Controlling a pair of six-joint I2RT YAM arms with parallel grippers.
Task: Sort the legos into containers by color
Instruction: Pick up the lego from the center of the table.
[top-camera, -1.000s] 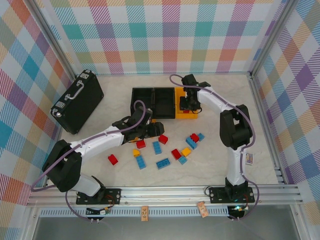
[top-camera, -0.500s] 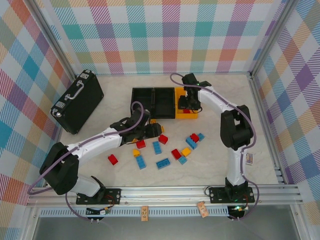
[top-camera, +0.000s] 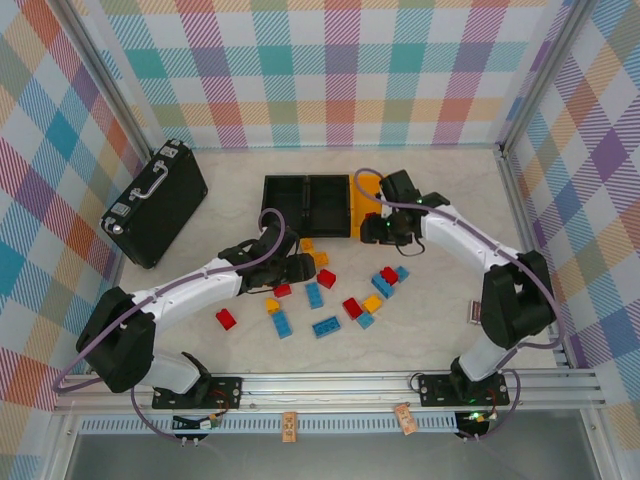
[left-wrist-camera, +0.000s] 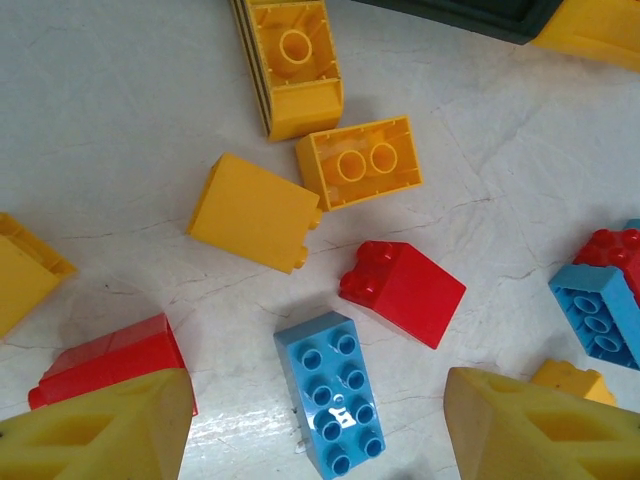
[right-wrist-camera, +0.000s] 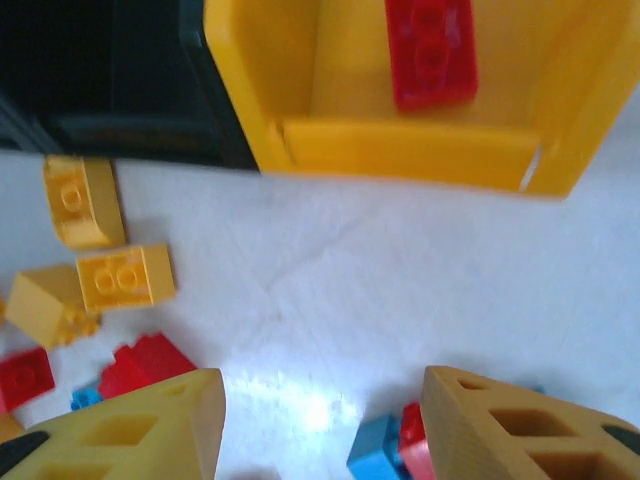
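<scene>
Several red, blue and yellow legos lie scattered mid-table, among them a red one and a blue one. My left gripper hovers open over them. In the left wrist view its jaws straddle a blue eight-stud brick without touching it, and a red brick lies just beyond. Three containers stand at the back: two black bins and a yellow-orange bin. My right gripper is open and empty, just in front of the yellow-orange bin, which holds a red brick.
A larger black case with a handle lies at the back left. Three yellow bricks lie close ahead of the left gripper. Plaid walls enclose the table on three sides.
The right gripper opened over the yellow-orange bin, left a red brick inside, then drew back toward the table. The left gripper shifted slightly left over the bricks.
</scene>
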